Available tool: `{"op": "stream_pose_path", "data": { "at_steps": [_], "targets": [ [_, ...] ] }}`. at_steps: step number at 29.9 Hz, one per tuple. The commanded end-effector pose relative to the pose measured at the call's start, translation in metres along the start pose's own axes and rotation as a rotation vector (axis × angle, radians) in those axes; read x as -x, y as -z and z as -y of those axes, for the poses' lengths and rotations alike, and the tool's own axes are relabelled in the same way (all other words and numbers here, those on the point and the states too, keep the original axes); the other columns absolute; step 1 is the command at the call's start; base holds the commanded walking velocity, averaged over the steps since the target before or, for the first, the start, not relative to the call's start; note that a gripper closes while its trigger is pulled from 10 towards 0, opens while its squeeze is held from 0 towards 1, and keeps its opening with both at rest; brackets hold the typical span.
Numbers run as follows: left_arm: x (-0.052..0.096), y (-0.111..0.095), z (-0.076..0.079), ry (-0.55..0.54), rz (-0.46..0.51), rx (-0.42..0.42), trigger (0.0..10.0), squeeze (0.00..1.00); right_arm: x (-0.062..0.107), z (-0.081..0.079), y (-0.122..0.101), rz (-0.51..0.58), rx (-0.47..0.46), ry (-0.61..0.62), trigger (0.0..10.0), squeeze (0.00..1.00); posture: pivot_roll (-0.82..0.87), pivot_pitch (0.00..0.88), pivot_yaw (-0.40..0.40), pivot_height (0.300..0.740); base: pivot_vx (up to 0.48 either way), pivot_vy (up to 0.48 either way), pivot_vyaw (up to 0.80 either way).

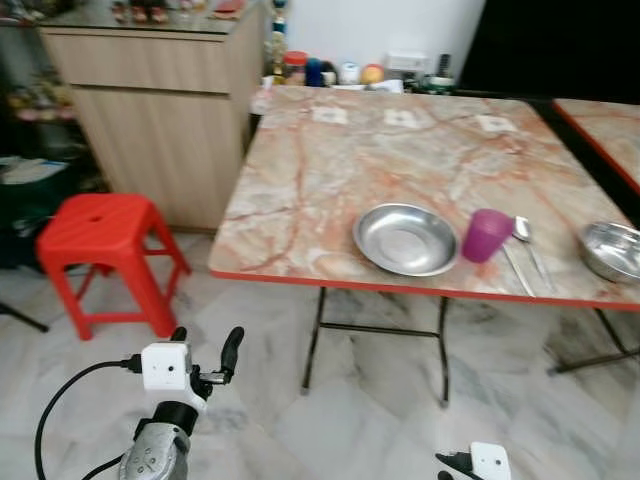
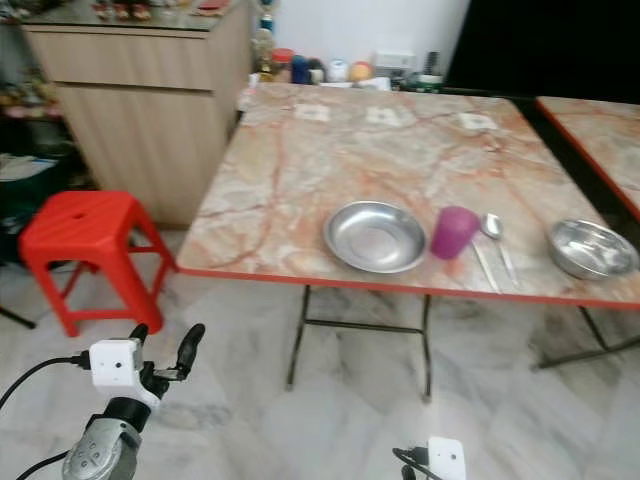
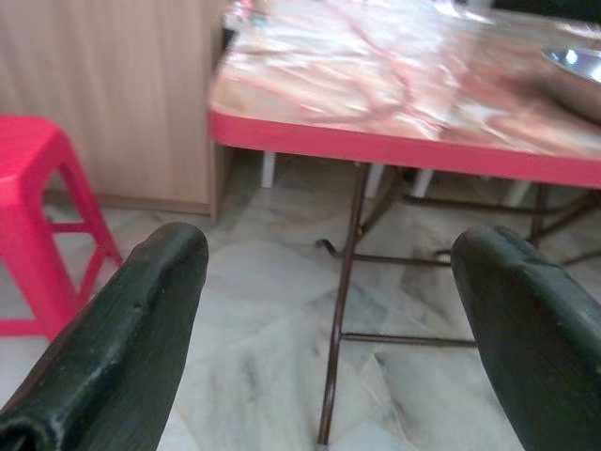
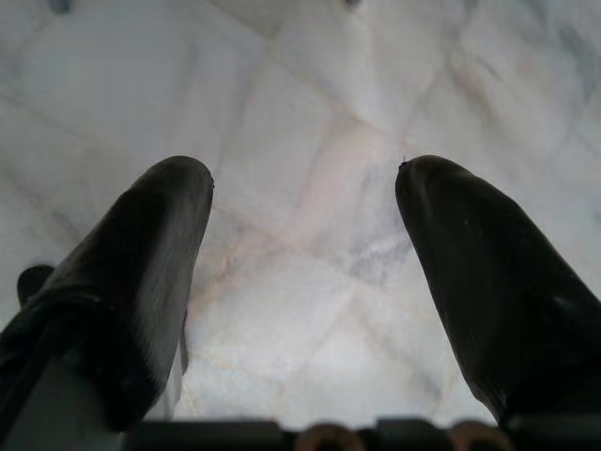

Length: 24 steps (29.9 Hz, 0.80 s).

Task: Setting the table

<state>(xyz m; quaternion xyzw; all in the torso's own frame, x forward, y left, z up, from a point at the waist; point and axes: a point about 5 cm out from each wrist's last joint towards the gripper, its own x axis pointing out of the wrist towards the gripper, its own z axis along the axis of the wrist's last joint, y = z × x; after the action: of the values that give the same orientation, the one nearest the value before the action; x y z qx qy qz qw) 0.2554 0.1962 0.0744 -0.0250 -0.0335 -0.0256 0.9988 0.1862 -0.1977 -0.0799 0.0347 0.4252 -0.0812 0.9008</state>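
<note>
**Marble-patterned table with one place partly laid, robot standing off**

Marble-patterned table [image 1: 330,190], trimmed in red along its edge, serves as the landmark. Just to the left of the table, on the pale tiled floor [image 1: 380,400], stands a red plastic stool [image 1: 100,245], with a wooden cabinet [image 1: 160,110] behind it, close to the table's left side. Below the table's near-left corner, out over the floor, the left gripper [image 1: 206,350] is raised; its two black fingers [image 3: 122,338] stand wide apart with nothing between them, pointing toward the table's edge and folding legs. On the table, near its front edge, lie from left to right a shallow steel plate [image 1: 405,238], a purple cup [image 1: 487,235] just beside the plate, a spoon [image 1: 527,245] beside the cup, and, apart at the right end, a steel bowl [image 1: 612,250]. Jars and small items [image 1: 330,70] line the table's far edge. Below the table's front edge, high over the floor, the right gripper [image 4: 305,244] hangs with its fingers likewise spread and empty, facing bare tiles.

Judged risks: the dishes sit close to the front edge, so a reach made from this standoff could arrive low and strike the red rim or nudge the plate into the cup. The upright, light cup would tip readily; the spoon, lying flat, offers little purchase and could skid off the edge.
</note>
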Motion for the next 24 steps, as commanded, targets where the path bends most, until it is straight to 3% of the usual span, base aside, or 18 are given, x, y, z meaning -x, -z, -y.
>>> {"op": "stream_pose_path", "data": {
  "at_steps": [1, 16, 24],
  "targets": [
    [-0.001, -0.005, 0.003, 0.005, 0.015, 0.014, 10.0, 0.00, 0.002, 0.005, 0.010, -0.039, -0.005, 0.013, 10.0, 0.00, 0.12, 0.081, -0.078, 0.740, 0.000, 0.000, -0.78],
    [-0.008, -0.015, 0.006, 0.020, 0.013, -0.032, 10.0, 0.00, 0.004, 0.005, 0.018, -0.075, 0.013, 0.008, 10.0, 0.00, 0.12, 0.081, -0.076, 0.740, 0.000, 0.000, -0.78],
    [-0.012, -0.022, 0.005, -0.011, 0.039, -0.007, 10.0, 0.00, 0.003, 0.001, 0.015, -0.060, 0.008, -0.003, 10.0, 0.00, 0.12, 0.082, -0.075, 0.740, 0.000, 0.000, -0.06]
  ]
}}
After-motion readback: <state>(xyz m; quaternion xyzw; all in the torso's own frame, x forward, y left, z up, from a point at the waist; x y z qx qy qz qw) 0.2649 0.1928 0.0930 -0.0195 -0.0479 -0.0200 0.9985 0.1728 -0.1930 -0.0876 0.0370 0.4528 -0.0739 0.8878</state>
